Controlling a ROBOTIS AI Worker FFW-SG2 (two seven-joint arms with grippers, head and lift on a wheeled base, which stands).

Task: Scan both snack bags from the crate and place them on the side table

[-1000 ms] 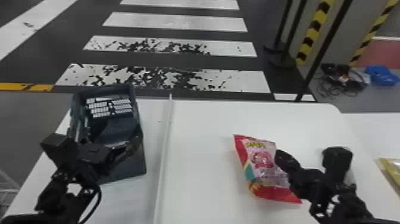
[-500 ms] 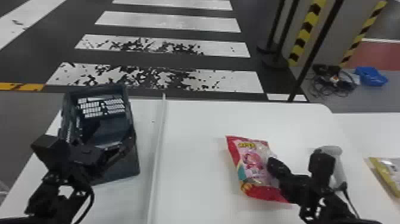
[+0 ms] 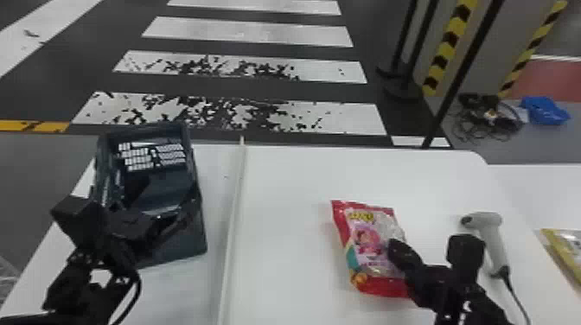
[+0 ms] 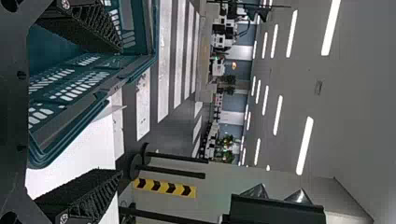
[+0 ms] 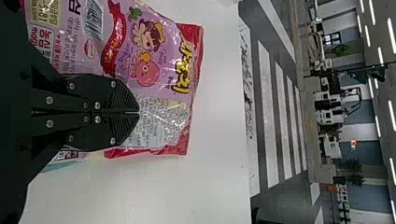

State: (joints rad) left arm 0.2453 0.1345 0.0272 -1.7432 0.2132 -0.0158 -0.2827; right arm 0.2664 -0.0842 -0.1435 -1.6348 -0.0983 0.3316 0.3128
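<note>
The white table (image 3: 285, 186) had a smooth top, and a pale strip (image 3: 235, 194) divided it. Beyond it, the floor carried a worn crosswalk (image 3: 250, 32), and black posts (image 3: 417, 47) stood near black-and-yellow tape (image 3: 449, 39). Farther to the right were tangled cables (image 3: 493, 121) and, just beside, a blue thing (image 3: 544, 110). Long lights (image 4: 305, 144) were on the ceiling

The dark crate (image 3: 188, 255) stood left of the strip; the left gripper (image 3: 166, 201) was at it, its fingers wide apart. The red-and-pink snack bag (image 3: 367, 233) lay right of the strip. The right gripper (image 3: 394, 250) was over this bag, its fingers together; if they pinched the film, I could not tell. Behind this gripper lay a grey scanner (image 3: 495, 242), and a yellow packet (image 3: 566, 248) rested on the side table (image 3: 536, 190)
</note>
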